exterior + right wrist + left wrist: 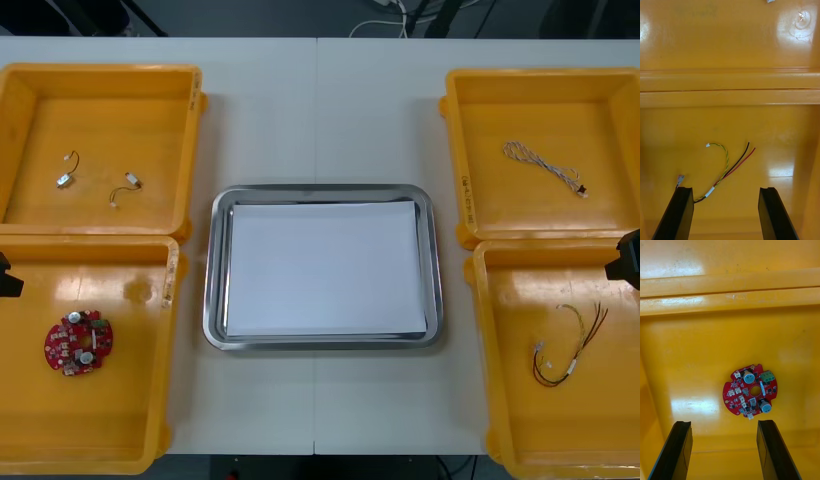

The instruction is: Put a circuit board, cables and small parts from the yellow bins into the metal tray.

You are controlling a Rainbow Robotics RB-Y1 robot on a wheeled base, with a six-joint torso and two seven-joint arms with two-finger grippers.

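Note:
A round red circuit board (pixel 78 343) lies in the near left yellow bin (pixel 140 440). In the left wrist view the board (pixel 750 391) sits a little beyond my open left gripper (pixel 724 450), closer to one finger. A red and yellow cable (pixel 572 347) lies in the near right bin (pixel 500 420). My open right gripper (pixel 726 213) hovers over that cable (pixel 725 168), whose near end passes by one finger (pixel 677 213). The metal tray (pixel 214 300), white inside, rests at the table's centre. The left arm shows at the left edge (pixel 6 277), the right arm at the right edge (pixel 626 258).
The far left bin (pixel 190 110) holds two small metal parts (pixel 67 178) with short wires. The far right bin (pixel 452 120) holds a twisted blue and white cable (pixel 545 167). Bin walls (pixel 730 90) stand just beyond each gripper. Bare table lies beyond and in front of the tray.

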